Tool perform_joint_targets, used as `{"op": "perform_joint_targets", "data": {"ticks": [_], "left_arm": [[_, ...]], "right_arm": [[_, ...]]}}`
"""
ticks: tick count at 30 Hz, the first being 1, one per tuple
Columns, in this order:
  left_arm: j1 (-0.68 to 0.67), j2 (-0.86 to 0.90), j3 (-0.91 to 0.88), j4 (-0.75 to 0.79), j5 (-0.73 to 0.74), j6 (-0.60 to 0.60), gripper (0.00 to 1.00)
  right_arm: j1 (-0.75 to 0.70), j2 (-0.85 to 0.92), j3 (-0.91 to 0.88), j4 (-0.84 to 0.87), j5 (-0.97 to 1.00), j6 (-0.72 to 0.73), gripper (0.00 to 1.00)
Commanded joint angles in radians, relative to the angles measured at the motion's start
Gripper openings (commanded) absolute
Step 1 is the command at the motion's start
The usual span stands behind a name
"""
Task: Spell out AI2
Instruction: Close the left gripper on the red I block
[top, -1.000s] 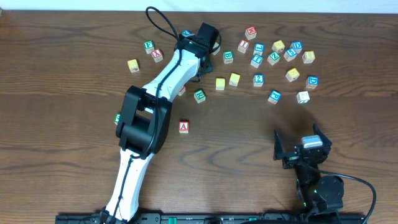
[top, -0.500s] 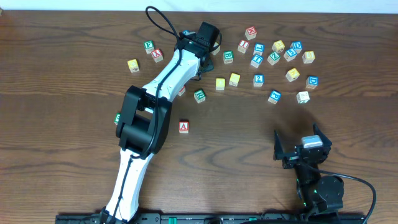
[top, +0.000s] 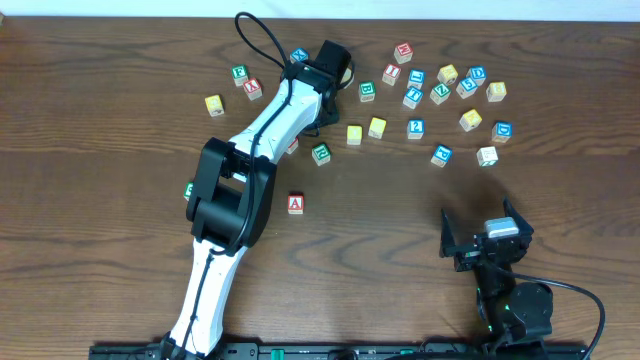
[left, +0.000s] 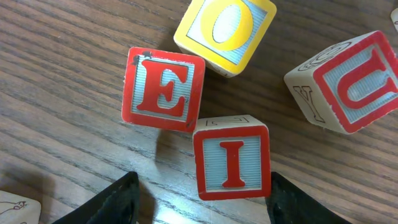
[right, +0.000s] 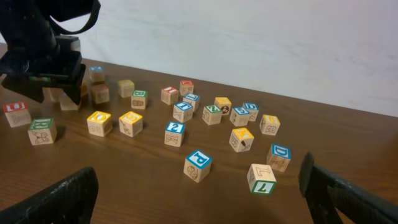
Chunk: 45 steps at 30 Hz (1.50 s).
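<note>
In the left wrist view the cube with a red I (left: 232, 157) lies face up on the wood. My left gripper (left: 202, 190) is open, with its lower part between the fingers, close to the right finger (left: 298, 202). In the overhead view that gripper (top: 333, 62) hangs over the far cluster and hides the I cube. The red A cube (top: 295, 204) sits alone mid-table. The blue 2 cube (top: 416, 128) (right: 175, 132) stands among the far cubes. My right gripper (top: 483, 228) (right: 199, 202) rests open and empty near the front right.
A red E cube (left: 163, 89) touches the I cube's upper left corner. A yellow O cube (left: 225, 31) and a tilted red U cube (left: 348, 81) lie just beyond. Several more cubes spread across the far right, such as a blue P (right: 198, 165) and a green 7 (right: 261, 179).
The left wrist has shifted very slightly over the far cluster. The cubes and the right arm have not moved.
</note>
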Motion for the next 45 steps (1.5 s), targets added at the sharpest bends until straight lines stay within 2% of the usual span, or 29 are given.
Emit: {"op": "perform_joint_targets", "data": {"ticks": [1,8,41,45], "left_arm": [[-0.002,0.016,0.011,0.013,0.01,-0.009,0.64],[-0.001,0.016,0.011,0.071,0.024,-0.009,0.64],[0.001,0.049,0.011,0.097,0.021,-0.038,0.62],[0.001,0.049,0.011,0.098,0.02,-0.037,0.55]], "right_arm": [[-0.008,-0.005,-0.002,-0.005,0.005,0.011,0.99],[-0.008,-0.005,-0.002,-0.004,0.004,0.011,0.99],[-0.008,-0.005,-0.002,-0.004,0.004,0.011,0.99],[-0.008,-0.005,-0.002,-0.004,0.004,0.011,0.99]]}}
